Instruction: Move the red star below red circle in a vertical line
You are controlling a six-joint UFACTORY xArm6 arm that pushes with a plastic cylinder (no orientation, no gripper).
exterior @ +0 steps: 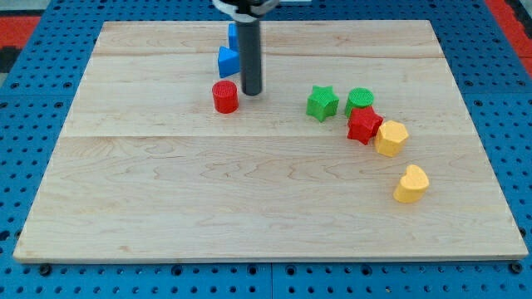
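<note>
Wood board [166,208] carries every block, loose. We see my tip [252,91] just at three o'clock of the red circle [224,96], a bare rod with no jaws. The red star [363,125] lies well off at four o'clock, touching the green circle [360,99] and yellow hexagon [391,138].

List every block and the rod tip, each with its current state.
my tip: down on the board, just right of the red circle
red circle: upright, alone
red star: touching green circle and yellow hexagon
green star: free
yellow heart: free
blue blocks: partly hidden behind the rod
</note>
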